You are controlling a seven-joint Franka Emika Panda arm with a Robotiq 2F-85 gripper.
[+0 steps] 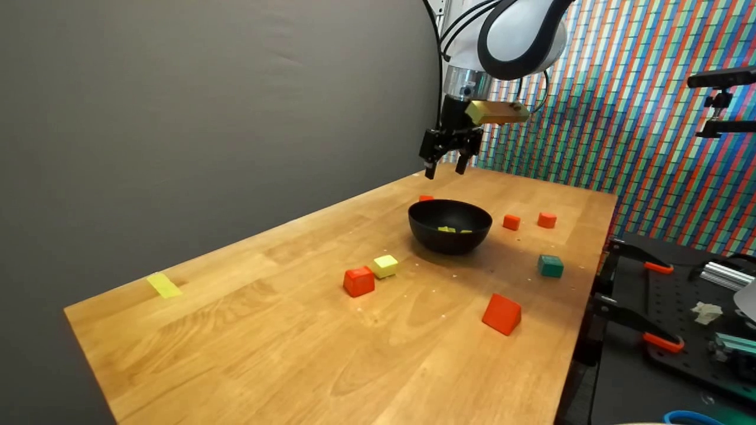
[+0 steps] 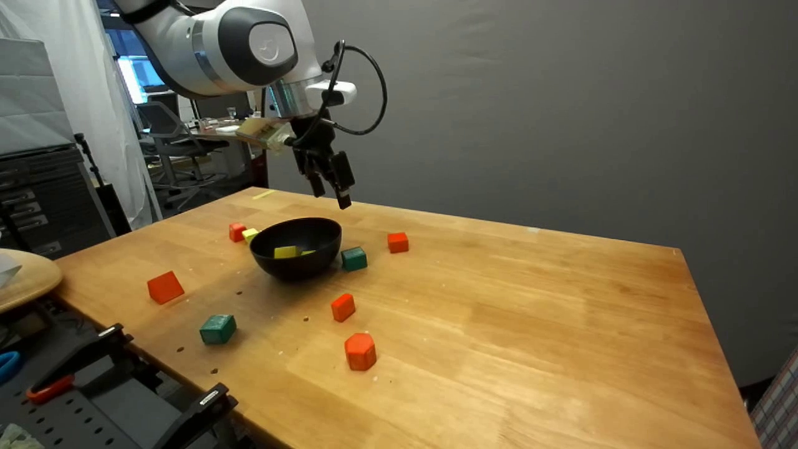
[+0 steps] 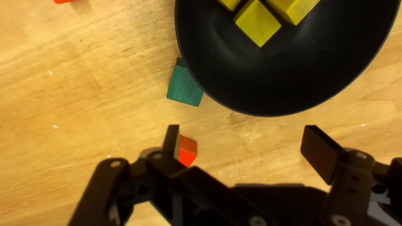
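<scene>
Brown wooden bench [image 1: 283,342] below, the black two-fingered pincer [image 1: 445,171] hangs wide, empty — likely between grabs; next needs reaching down.

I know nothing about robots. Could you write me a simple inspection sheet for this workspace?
Surface: wooden table, pale specks scattered on it.
Main things: black bowl with yellow blocks inside; another yellow block outside it, on the table.
Clutter: five red blocks and two green blocks around the bowl; a flat yellow strip.
Tool: open, above the table, holding nothing.
Cables: black cable looping out beside the arm.
Surroundings: grey backdrop, multicoloured backdrop, office chair; black-and-orange clamps at the table's edge.
</scene>
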